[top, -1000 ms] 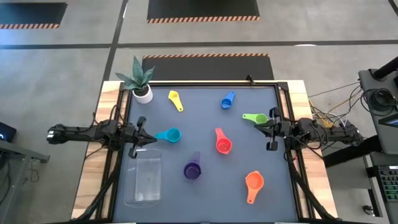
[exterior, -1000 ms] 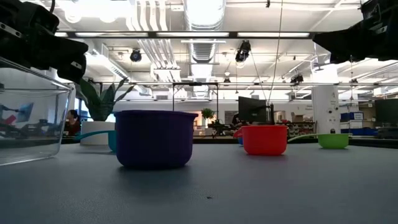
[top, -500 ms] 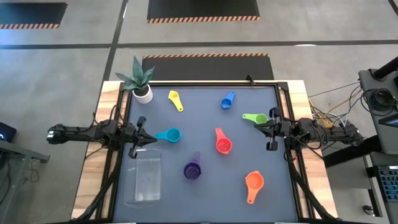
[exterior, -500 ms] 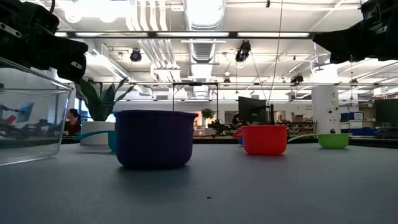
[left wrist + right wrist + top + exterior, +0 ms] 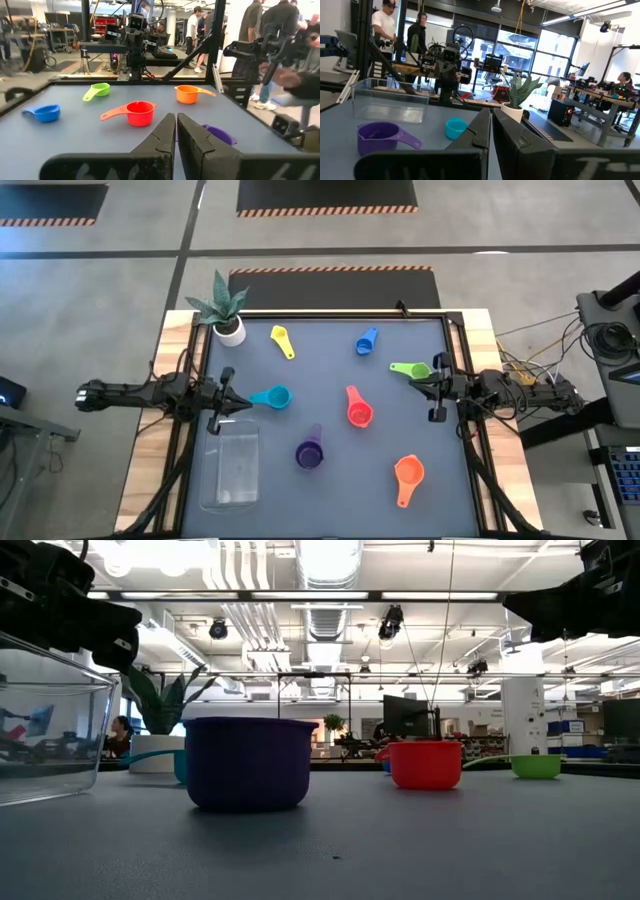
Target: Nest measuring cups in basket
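Observation:
Seven measuring cups lie apart on the dark mat in the high view: yellow (image 5: 282,340), blue (image 5: 366,341), green (image 5: 408,369), teal (image 5: 272,397), red (image 5: 357,409), purple (image 5: 310,451) and orange (image 5: 407,476). The clear basket (image 5: 232,468) stands near the mat's near-left corner with no cup in it. My left gripper (image 5: 238,398) hovers at the left edge, beside the teal cup, fingers shut (image 5: 176,131). My right gripper (image 5: 425,386) hovers at the right edge, just near of the green cup, fingers shut (image 5: 490,125). Neither touches anything.
A small white pot with a spiky plant (image 5: 225,312) stands at the far-left corner. A raised frame rims the mat (image 5: 340,313). Open mat lies between the cups and near the front edge. People stand beyond the table (image 5: 260,25).

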{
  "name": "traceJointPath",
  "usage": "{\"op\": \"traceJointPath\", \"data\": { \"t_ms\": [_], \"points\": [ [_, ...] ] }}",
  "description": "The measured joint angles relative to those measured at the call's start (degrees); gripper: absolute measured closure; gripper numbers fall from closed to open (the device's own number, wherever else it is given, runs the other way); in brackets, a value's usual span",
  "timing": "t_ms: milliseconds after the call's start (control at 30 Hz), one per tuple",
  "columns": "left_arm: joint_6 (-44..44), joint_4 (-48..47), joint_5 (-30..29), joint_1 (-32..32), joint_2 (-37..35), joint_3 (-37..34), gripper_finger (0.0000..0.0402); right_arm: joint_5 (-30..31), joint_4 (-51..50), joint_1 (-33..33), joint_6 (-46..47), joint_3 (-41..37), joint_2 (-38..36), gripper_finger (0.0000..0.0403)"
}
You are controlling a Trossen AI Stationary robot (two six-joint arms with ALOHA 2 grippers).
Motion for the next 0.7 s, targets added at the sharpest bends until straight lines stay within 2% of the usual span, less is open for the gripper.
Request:
{"op": "traceJointPath", "data": {
  "t_ms": [200, 300, 433, 567, 700],
  "points": [
    [3.79, 0.93, -0.88, 0.01, 0.02, -0.01, 0.0402, 0.02, 0.00, 0.00, 0.00, 0.00, -0.02, 0.0394],
    [1.28, 3.71, -0.86, -0.01, 0.02, 0.00, 0.0402, 0.00, 0.07, -0.01, -0.01, -0.01, -0.02, 0.0394],
    [-10.56, 11.45, -1.16, -0.03, -0.01, 0.00, 0.0402, 0.00, 0.84, -0.01, 1.52, 0.00, 0.00, 0.0394],
    [-11.03, 22.49, -3.11, -0.03, -0.01, 0.00, 0.0402, 0.00, 4.48, 0.01, 11.31, 0.04, -0.01, 0.0394],
    [-6.81, 31.76, -3.20, -0.05, 0.00, 0.00, 0.0402, 0.00, 5.53, -0.01, 14.67, 0.93, -0.01, 0.0394]
  ]
}}
